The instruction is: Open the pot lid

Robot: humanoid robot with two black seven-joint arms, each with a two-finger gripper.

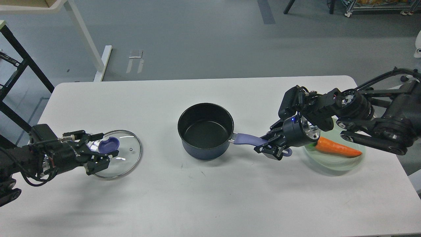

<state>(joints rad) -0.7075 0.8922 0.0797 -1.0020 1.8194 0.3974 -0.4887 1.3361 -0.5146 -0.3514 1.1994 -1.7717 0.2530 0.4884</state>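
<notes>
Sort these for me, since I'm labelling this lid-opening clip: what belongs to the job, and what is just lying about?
Job:
pot
pot lid
left gripper at the lid's knob
right gripper on the pot handle

Lying about:
carrot
green plate

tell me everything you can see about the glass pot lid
The round clear glass pot lid has a metal rim, a flat periwinkle-purple knob and a small steam hole. It lies knob-up on the white table, off the dark navy saucepan and well to its left. The left gripper sits open around the knob.
</notes>
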